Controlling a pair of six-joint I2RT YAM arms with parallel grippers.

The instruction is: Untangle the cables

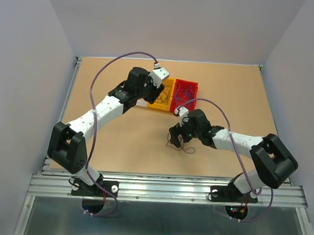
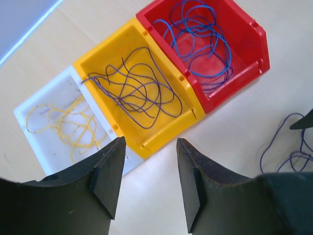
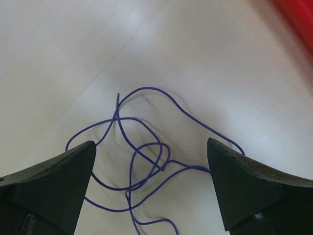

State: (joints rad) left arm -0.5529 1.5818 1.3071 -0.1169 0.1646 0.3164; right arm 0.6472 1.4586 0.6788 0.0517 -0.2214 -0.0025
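A loose blue-purple cable [image 3: 146, 161] lies in loops on the table, also seen in the top view as a small tangle [image 1: 180, 147]. My right gripper [image 3: 151, 143] hovers just over it, open wide, with the loops between its fingers and nothing gripped. My left gripper [image 2: 149, 183] is open and empty above the table just in front of three bins. The white bin [image 2: 46, 125] holds yellow cables [image 2: 73, 122], the yellow bin [image 2: 183, 115] dark purple cables [image 2: 139, 90], the red bin [image 2: 254, 46] blue cables [image 2: 203, 36].
The bins stand in a row at the back middle of the brown table [image 1: 119, 142]; the yellow bin [image 1: 164, 94] and the red bin [image 1: 184, 92] show beside the left arm. Grey walls close in both sides. Part of the loose cable [image 2: 288, 152] shows at the right edge.
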